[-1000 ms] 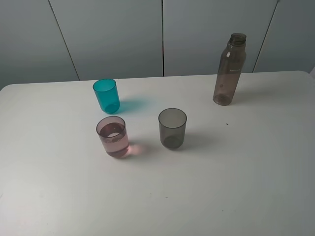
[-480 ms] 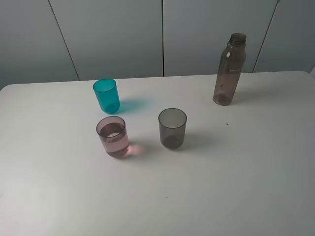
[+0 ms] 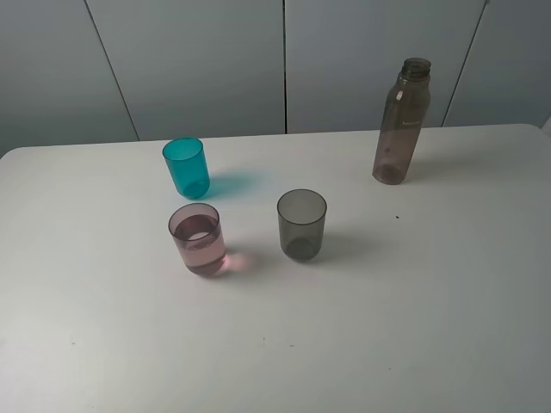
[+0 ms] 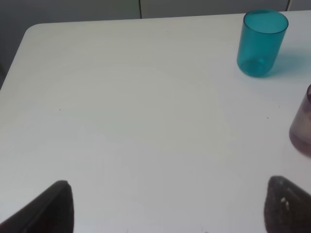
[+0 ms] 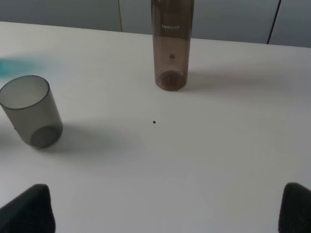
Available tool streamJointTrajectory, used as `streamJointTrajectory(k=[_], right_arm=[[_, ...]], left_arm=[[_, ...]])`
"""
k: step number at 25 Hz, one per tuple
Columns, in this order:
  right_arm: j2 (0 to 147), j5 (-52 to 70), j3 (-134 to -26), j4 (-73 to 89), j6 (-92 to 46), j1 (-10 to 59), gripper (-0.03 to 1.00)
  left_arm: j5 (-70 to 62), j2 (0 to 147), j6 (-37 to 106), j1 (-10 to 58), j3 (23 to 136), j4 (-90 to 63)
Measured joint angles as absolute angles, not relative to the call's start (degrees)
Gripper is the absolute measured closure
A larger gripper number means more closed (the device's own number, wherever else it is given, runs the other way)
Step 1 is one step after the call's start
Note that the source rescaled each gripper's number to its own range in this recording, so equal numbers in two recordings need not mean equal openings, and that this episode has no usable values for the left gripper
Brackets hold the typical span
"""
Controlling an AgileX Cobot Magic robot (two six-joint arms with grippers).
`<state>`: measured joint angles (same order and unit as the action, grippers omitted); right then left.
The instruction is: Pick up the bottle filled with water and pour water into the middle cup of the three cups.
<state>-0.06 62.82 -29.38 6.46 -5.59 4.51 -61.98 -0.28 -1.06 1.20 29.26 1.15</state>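
White surface (image 3: 413, 301) bare near. Bottle (image 3: 400, 122) upright far right. Pink middle cup (image 3: 197, 239) left, holding water; grey cup (image 3: 301, 224) beside; teal cup (image 3: 186, 168) behind. Left fingers (image 4: 56, 206), right fingers (image 5: 30, 206) spread wide, empty, touching nothing.

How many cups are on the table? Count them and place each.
3. The teal cup stands farthest back on the left, the pink cup in front of it holding liquid, and the grey cup right of the pink one. None appears hidden.
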Motion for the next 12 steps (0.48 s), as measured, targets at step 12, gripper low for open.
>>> streamJointTrajectory(k=[12], right_arm=[[-0.06,62.82,-29.38,5.09,-5.85,4.51,-0.03]], left_arm=[[-61.98,-0.28,-1.06,1.2,29.26,1.15]])
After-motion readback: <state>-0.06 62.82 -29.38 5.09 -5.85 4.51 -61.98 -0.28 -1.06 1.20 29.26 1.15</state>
